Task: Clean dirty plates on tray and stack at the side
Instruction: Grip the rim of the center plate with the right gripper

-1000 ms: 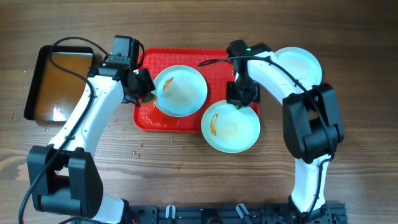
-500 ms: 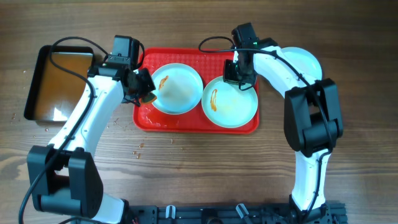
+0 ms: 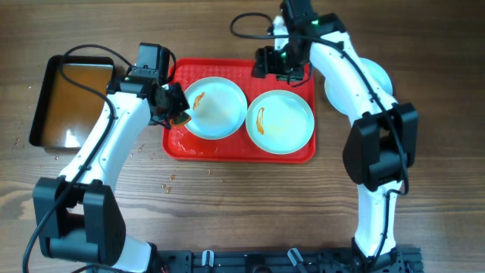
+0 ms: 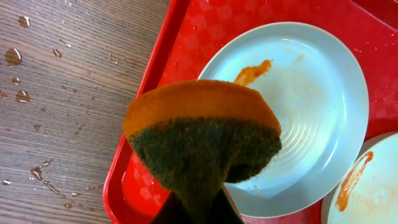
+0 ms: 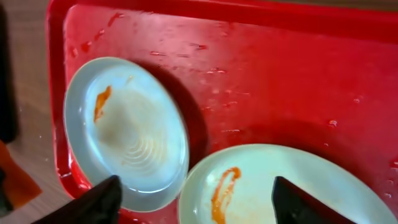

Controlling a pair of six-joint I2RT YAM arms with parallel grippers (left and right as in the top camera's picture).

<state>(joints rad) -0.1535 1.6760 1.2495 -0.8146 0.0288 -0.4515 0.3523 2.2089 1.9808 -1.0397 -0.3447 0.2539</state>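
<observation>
Two plates lie side by side on the red tray [image 3: 235, 151]. The left plate [image 3: 217, 108] has an orange smear near its rim, and the right plate [image 3: 280, 121] carries a longer orange streak. A third plate [image 3: 384, 77] sits on the table to the right of the tray, partly hidden under my right arm. My left gripper [image 3: 176, 114] is shut on an orange and dark-green sponge [image 4: 199, 137], held over the tray's left edge beside the left plate [image 4: 298, 112]. My right gripper [image 3: 282, 64] hangs open above the tray's far side, with the right plate [image 5: 280, 186] below its spread fingers [image 5: 93, 202].
A black tray [image 3: 68, 98] of brownish water stands to the left of the red tray. Water drops [image 4: 15, 56] and crumbs [image 3: 167, 182] dot the wooden table around the left arm. A black cable [image 3: 246, 26] loops behind the right gripper.
My right gripper slid the streaked plate from the tray's front edge fully onto the tray, let go, opened and drew back to the far side. The left arm stayed still.
</observation>
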